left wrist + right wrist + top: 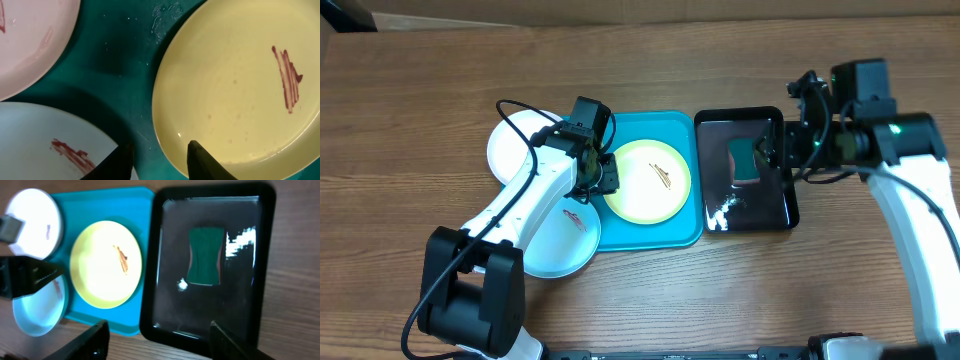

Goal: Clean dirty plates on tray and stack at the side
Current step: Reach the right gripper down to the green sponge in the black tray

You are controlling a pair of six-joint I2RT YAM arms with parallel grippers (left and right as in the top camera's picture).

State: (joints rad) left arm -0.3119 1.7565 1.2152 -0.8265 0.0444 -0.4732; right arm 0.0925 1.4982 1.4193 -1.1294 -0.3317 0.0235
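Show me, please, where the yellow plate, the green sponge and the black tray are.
yellow plate (635, 190), overhead view, bare surface left of its smear.
green sponge (205, 256), right wrist view, middle of its top face.
black tray (770, 202), overhead view, bare floor near its lower right corner.

Green sponge (745, 160) in black tray (761, 207), wooden table (420, 90)

Left arm stretches from near left to centre, left gripper (604, 177) angled down, jaws partly parted; right arm — at the right — reaches leftward, right gripper (768, 151) partly open.
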